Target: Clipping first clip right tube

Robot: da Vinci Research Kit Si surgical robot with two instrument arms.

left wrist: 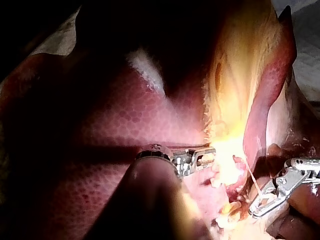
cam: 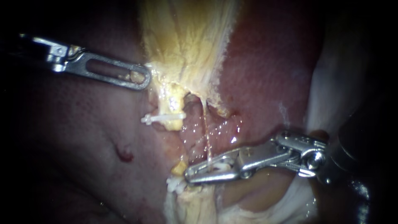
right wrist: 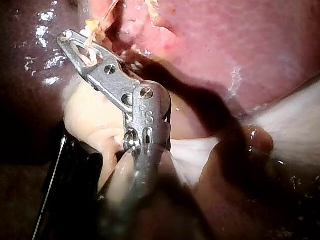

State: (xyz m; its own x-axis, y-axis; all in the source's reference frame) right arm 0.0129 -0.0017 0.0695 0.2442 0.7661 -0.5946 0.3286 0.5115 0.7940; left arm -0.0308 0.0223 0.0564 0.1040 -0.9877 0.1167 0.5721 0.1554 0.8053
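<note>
The left tool (cam: 143, 79), clamped on the gallbladder (cam: 186, 37) edge, tensions it so the right tool (cam: 190, 175), narrowed onto a white clip (cam: 217, 167), straddles the thin right tube (cam: 205, 128).

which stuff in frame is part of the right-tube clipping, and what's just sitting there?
In the job:
- right instrument
- loaded clip it carries
- right tube
- left instrument, at the gallbladder edge

Just there:
- placed clip on the left tube
- liver
</note>
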